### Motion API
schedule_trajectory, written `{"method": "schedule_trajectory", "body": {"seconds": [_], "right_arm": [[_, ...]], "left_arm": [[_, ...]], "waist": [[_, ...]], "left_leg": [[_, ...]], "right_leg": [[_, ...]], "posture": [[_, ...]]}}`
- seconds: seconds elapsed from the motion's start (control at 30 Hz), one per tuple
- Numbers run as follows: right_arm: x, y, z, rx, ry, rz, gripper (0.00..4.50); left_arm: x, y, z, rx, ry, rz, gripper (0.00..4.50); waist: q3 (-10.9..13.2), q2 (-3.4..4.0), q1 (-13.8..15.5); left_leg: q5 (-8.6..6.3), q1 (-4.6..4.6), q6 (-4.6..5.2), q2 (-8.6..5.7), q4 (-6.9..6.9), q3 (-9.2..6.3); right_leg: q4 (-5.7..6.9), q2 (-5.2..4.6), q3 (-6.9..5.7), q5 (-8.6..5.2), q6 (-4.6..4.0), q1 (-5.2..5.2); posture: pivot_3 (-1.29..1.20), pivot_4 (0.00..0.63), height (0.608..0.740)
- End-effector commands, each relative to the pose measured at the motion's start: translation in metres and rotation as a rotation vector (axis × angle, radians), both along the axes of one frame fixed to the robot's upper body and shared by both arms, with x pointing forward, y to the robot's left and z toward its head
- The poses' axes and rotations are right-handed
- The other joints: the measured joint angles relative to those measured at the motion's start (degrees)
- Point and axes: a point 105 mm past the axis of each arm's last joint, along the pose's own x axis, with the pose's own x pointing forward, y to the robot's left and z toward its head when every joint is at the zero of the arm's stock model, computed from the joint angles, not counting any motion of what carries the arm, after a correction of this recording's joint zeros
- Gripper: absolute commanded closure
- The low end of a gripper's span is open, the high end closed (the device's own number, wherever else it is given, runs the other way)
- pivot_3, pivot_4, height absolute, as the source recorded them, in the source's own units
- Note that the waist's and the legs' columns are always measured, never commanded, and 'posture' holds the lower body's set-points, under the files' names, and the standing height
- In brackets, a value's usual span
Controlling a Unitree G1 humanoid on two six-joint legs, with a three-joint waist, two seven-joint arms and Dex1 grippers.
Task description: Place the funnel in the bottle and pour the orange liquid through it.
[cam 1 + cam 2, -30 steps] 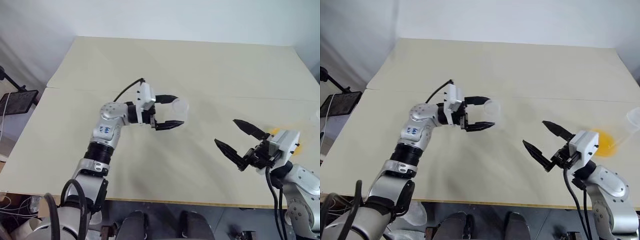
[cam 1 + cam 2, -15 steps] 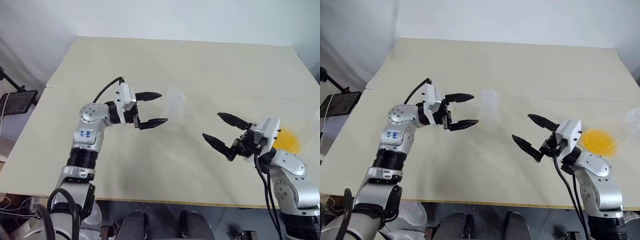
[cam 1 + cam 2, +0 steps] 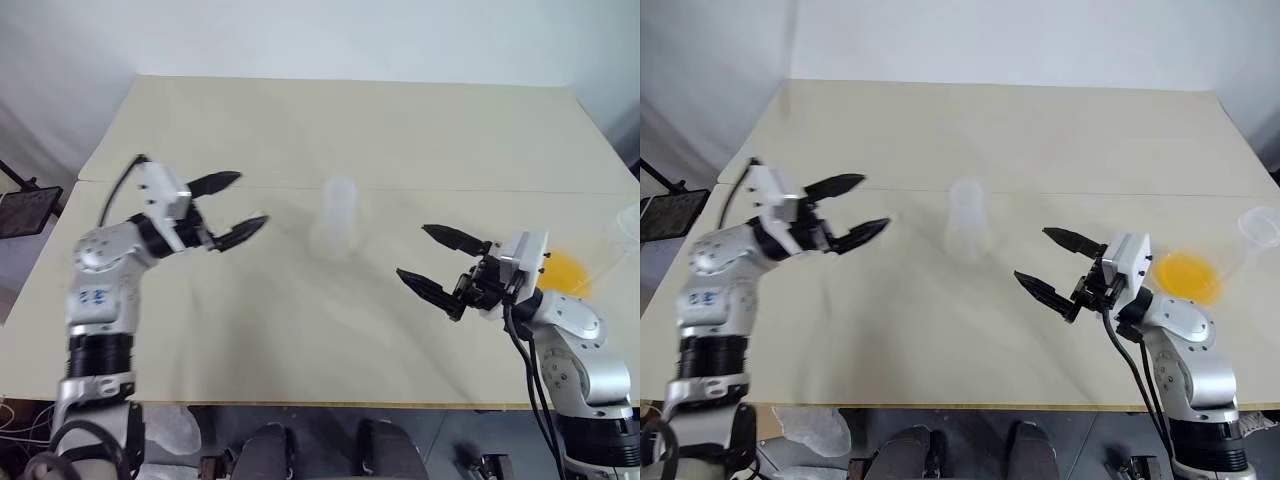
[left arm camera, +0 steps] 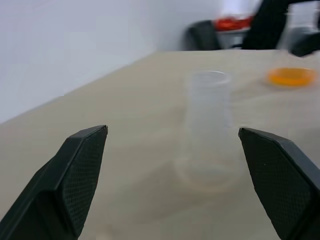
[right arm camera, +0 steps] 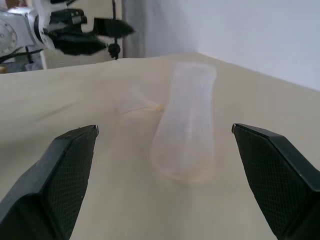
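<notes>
The clear bottle (image 3: 336,214) stands upright mid-table, free of both grippers. My left gripper (image 3: 253,198) is open and empty, well to the left of the bottle and pointing at it. My right gripper (image 3: 411,251) is open and empty too, a short way to the bottle's right and aimed at it. The orange liquid (image 3: 1185,273) lies in the base of a clear flask behind my right hand. In the right wrist view a faint see-through cone, seemingly the funnel (image 5: 136,102), lies on the table beside the bottle (image 5: 186,120).
The clear flask's mouth (image 3: 1260,227) shows at the table's right edge. The beige table (image 3: 330,120) has a seam running across it behind the bottle. A black stand (image 3: 25,205) is off the table's left side.
My left gripper, whose open fingers stood about the bottle, has drawn back to the left, leaving the bottle standing. My right gripper has come a little closer to the bottle.
</notes>
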Motion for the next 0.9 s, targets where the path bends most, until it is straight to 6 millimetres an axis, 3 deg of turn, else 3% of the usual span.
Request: {"method": "schedule_trajectory", "body": {"seconds": [0.03,0.27,0.57,0.9], "right_arm": [[0.003,0.005,0.007,0.01,-0.032,0.039,0.0],[0.006,0.01,0.011,0.008,-0.038,0.075,0.0],[-0.005,-0.012,0.011,-0.012,-0.036,-0.034,0.0],[-0.026,-0.028,0.002,0.008,-0.015,-0.181,0.0]], "left_arm": [[-0.009,-0.007,0.008,0.003,-0.05,0.006,0.04],[-0.003,-0.056,-0.01,0.059,0.049,-0.186,0.04],[0.024,-0.113,-0.015,0.055,0.106,-0.362,0.04],[0.046,-0.139,-0.012,-0.017,0.156,-0.403,0.04]], "waist": [[0.01,-0.01,0.3],[0.0,-0.01,1.58],[0.01,-0.02,1.37],[0.01,-0.03,1.4]], "left_leg": [[0.0,-0.01,0.0,-0.02,0.04,-0.03],[0.0,-0.02,0.01,-0.16,0.08,-0.09],[0.0,-0.04,0.0,-0.13,0.01,0.5],[0.0,-0.05,0.01,-0.13,0.04,0.57]], "right_leg": [[0.0,-0.02,0.0,0.0,0.0,0.03],[0.03,-0.11,-0.07,0.0,0.0,0.08],[0.0,-0.1,-0.14,0.0,0.0,-0.01],[-0.03,-0.1,-0.12,0.0,0.0,-0.03]], "posture": [[0.0,0.15,0.74],[0.0,0.15,0.74],[0.0,0.15,0.74],[0.0,0.15,0.74]]}}
